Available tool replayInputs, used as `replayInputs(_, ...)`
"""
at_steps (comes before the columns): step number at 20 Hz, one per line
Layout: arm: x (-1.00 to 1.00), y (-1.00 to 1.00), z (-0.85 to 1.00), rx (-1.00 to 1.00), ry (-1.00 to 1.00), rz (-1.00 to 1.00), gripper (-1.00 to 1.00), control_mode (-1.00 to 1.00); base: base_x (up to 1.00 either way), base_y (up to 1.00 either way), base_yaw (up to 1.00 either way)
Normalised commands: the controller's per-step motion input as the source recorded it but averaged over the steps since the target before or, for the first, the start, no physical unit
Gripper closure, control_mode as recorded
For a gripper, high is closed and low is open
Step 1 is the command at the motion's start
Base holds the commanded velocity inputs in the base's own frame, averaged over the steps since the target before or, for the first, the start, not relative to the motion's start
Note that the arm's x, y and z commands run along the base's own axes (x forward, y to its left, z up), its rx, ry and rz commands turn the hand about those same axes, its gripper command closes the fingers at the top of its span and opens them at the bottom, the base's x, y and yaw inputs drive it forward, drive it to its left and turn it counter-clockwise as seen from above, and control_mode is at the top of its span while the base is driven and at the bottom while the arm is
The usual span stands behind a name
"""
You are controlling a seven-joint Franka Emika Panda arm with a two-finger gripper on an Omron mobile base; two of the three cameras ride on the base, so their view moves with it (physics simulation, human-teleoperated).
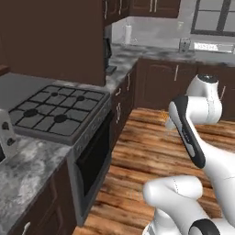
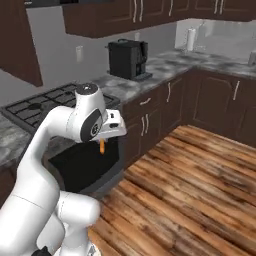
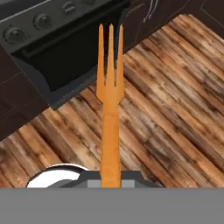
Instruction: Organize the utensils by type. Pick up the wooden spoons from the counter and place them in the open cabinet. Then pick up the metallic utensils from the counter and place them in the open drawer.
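My gripper (image 2: 103, 140) is shut on an all-orange, fork-shaped utensil (image 3: 110, 109) with three tines. In the hand view the utensil points away from the hand, over the wooden floor (image 3: 175, 109) in front of the black oven door (image 3: 65, 61). From the right base view its orange tip (image 2: 102, 147) hangs below the hand, level with the oven front. A sliver of orange (image 1: 164, 115) shows beside the forearm in the left base view. Whether it is wood or metal I cannot tell. The grey marbled counter (image 1: 27, 160) runs along the left. The open cabinet's door is in view at the upper left; the open drawer is out of view.
A gas stove (image 1: 59, 110) sits in the counter above the oven (image 2: 85, 165). A black coffee machine (image 2: 128, 59) stands further along, with dark drawer fronts (image 2: 145, 120) beneath. A toaster (image 1: 4, 133) is at the left edge. Wooden floor (image 2: 190, 190) stretches to the right.
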Motion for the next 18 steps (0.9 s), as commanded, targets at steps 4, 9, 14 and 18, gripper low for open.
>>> replayInputs(4, 0.00, 0.00, 0.00, 0.00, 0.00, 0.00, 1.00, 1.00, 0.00, -0.12, -1.00)
replayInputs(9, 0.00, 0.00, 0.00, 0.00, 0.00, 0.00, 1.00, 1.00, 0.00, -0.14, -1.00)
replayInputs(14, 0.00, 0.00, 0.00, 0.00, 0.00, 0.00, 1.00, 1.00, 0.10, -0.06, -0.97)
replayInputs(18, 0.00, 0.00, 0.00, 0.00, 0.00, 0.00, 1.00, 1.00, 0.15, -0.06, -0.96)
